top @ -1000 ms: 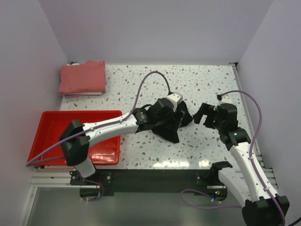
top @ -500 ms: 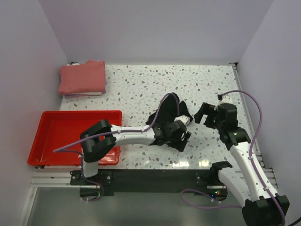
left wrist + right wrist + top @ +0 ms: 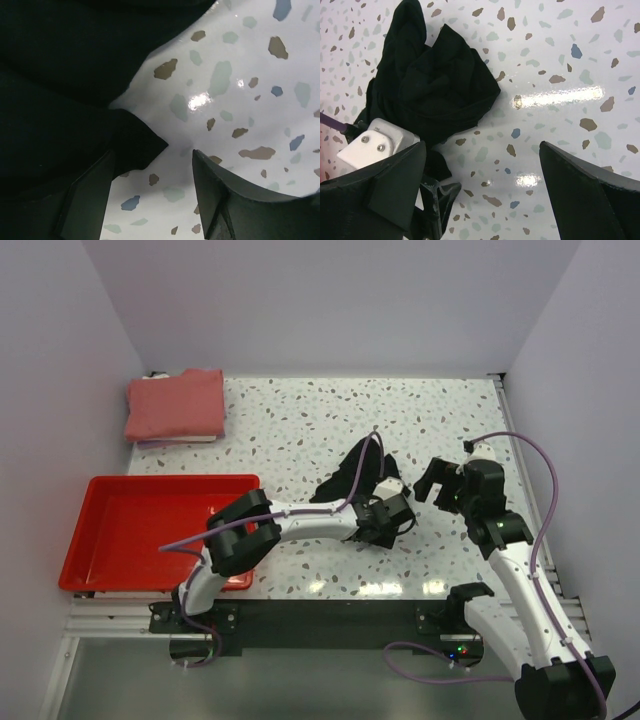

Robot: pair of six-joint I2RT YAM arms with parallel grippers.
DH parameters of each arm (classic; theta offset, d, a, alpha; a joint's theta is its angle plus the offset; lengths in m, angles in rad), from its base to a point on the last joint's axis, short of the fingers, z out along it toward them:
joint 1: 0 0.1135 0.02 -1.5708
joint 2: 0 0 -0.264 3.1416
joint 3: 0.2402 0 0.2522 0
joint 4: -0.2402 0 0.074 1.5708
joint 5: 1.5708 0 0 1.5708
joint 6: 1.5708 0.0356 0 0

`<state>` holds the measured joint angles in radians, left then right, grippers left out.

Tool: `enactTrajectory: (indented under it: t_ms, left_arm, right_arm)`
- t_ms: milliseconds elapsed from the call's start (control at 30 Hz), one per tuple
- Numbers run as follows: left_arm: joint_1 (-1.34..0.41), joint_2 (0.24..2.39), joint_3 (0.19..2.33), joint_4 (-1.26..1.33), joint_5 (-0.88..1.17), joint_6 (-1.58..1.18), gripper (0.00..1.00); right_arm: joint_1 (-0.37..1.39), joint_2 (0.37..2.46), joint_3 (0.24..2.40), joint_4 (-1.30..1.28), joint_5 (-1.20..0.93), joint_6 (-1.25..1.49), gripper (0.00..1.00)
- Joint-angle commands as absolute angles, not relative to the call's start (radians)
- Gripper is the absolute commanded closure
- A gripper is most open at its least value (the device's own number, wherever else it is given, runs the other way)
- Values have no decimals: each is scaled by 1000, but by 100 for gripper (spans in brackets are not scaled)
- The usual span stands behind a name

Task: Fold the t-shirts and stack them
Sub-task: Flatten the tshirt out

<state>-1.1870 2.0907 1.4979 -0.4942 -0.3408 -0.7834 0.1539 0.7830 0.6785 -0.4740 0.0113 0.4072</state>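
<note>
The black t-shirt [image 3: 358,472] lies crumpled in a heap mid-table; it also shows in the right wrist view [image 3: 435,85] and the left wrist view [image 3: 60,75]. My left gripper [image 3: 388,516] is open, low over the table at the heap's near right edge. In its wrist view the gripper [image 3: 151,156] has a corner of the black cloth lying between the jaws, close to the left finger [image 3: 87,195]. My right gripper [image 3: 440,486] is open and empty, to the right of the heap, its jaws [image 3: 482,146] over bare table. The salmon-pink t-shirt [image 3: 176,405] lies folded at the far left corner.
A red plastic tray [image 3: 110,502] sits at the near left. The left arm's white wrist block [image 3: 376,143] and fingers show at the lower left of the right wrist view. Walls enclose the table at the back and on both sides.
My left gripper has moved from over the black shirt toward the near right, down to its edge, elbow swinging right. The shirt's heap shifted slightly. The right arm has barely moved.
</note>
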Motion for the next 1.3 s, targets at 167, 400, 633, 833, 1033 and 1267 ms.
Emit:
enactTrajectory:
  t_ms: [167,400,633,833,1033,1267]
  left_arm:
    - [-1186,2158,1575,-675,-463,-879,47]
    - [-1187,2180,1577,-698,-486,-882,100]
    - [-1093,1906,1378,-710,-643,-908,100]
    - [-964,1470,1105,-664,-782,-956,100]
    - [-946,1226,991,-624,-845,-960,100]
    - [-945,1192,959,-615,-842,-971,100]
  right_arm:
    - [150,772,680,-451,40,416,1]
    - [150,773,681,-449,55,414,1]
    - [150,793,684,-456,58,408,1]
    - [149,788,670,-387,-78,371,1]
    - [152,876,684,-315,-225,362,1]
    - [289,968,745,-236,-201,442,1]
